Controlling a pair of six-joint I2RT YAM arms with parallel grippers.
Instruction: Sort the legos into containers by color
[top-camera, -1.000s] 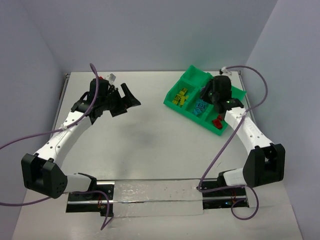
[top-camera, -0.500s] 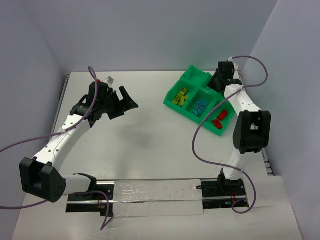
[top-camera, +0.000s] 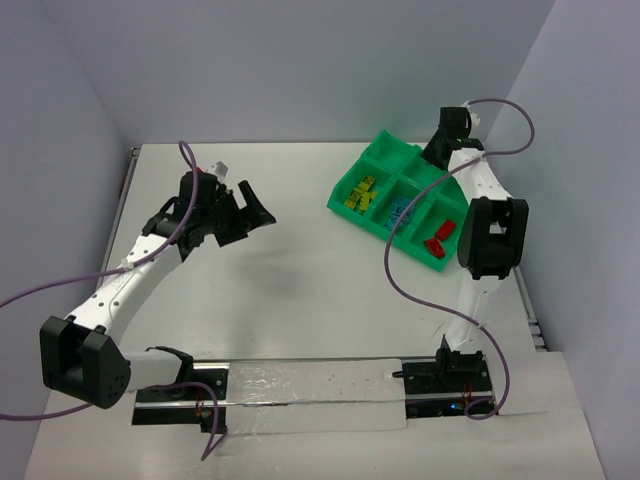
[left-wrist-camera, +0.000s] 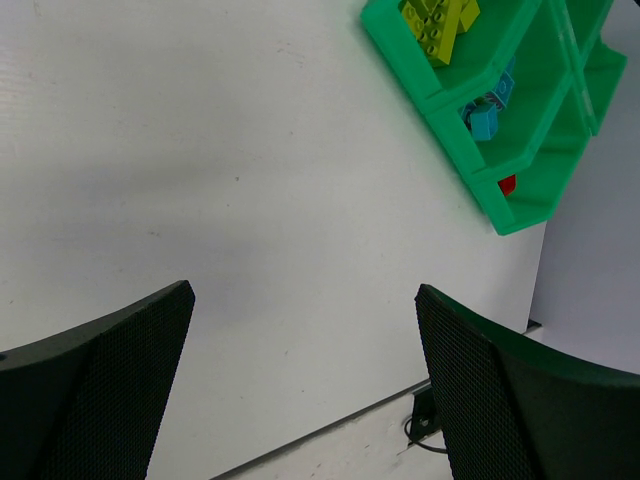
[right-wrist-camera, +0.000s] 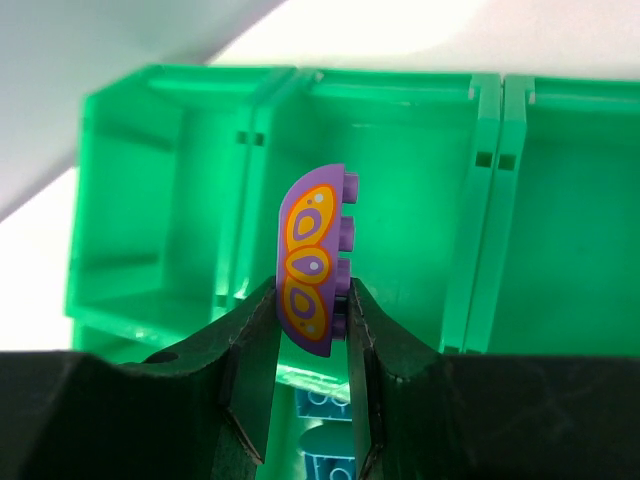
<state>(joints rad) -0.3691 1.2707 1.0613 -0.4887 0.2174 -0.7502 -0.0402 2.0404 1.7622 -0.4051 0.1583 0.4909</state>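
Leftmost, left gripper (left-wrist-camera: 303, 295) hung spread wide over the table (left-wrist-camera: 250, 150). Far right, right gripper (right-wrist-camera: 312, 300) pinched a purple lego (right-wrist-camera: 312, 245) upright above the green tray (right-wrist-camera: 130, 200), seemingly over a far compartment; other legos (top-camera: 402, 212) lay inside.

You're looking at a purple brick (right-wrist-camera: 312, 250) printed with orange-and-yellow ovals, each with a lilac spot, in the black right claw (right-wrist-camera: 308, 300). The tray (right-wrist-camera: 150, 200) is bright green. In it are olive-yellow bricks (top-camera: 360, 193), cyan bricks (top-camera: 402, 212) and red bricks (top-camera: 437, 240). Your left claw (left-wrist-camera: 303, 300) is black with mesh-patterned pads (left-wrist-camera: 110, 380). The surface (left-wrist-camera: 200, 150) is white.
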